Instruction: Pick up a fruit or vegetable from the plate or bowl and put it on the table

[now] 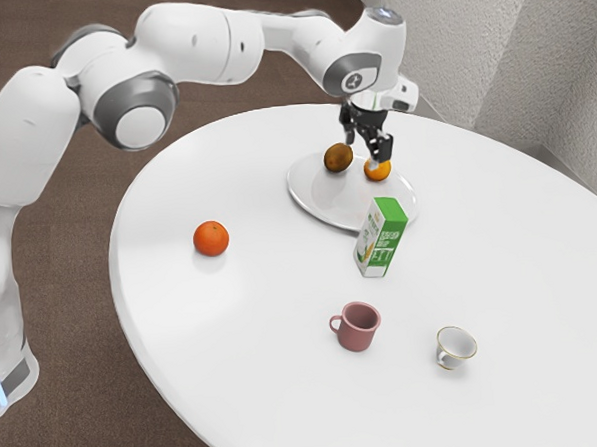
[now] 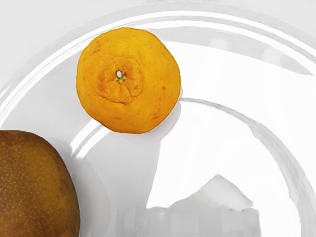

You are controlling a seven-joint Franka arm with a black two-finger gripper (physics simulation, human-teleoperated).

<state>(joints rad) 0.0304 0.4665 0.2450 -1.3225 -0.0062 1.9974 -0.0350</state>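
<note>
Brown floor point(image 1: 61, 286) runs beneath the round white table point(image 1: 274, 335), and a rough, pale wall point(image 1: 479, 34) rises past its far edge, on the exterior view's right. Over the plate point(image 1: 322, 199) hangs the gripper point(image 1: 368, 148), its two dark fingers parted wide, with nothing pinched between them. One finger overlaps the top of the orange point(image 1: 378, 169) from where I'm standing, though I can't tell from that angle whether they touch. The wrist view has the orange sitting whole on the plate, near the rim, its little stem scar turned up toward the hand. Its neighbour on the plate is a brown fruit point(image 1: 338, 158), speckled and rounded, with a gap between the two. So both fruits are on the plate, neither one gripped.

Just beside the plate, on the side facing the exterior camera, a green and white carton point(image 1: 379, 239) stands upright. Away from the plate, toward the exterior view's left, a red-orange fruit point(image 1: 211, 238) rests straight on the tabletop. Well apart from the plate, beyond the carton toward the exterior camera, there's a dusky pink mug point(image 1: 357, 327), upright, handle toward the exterior view's left. Farther from the plate than the mug is a small white cup point(image 1: 455, 343) with a gold-coloured rim.
</note>
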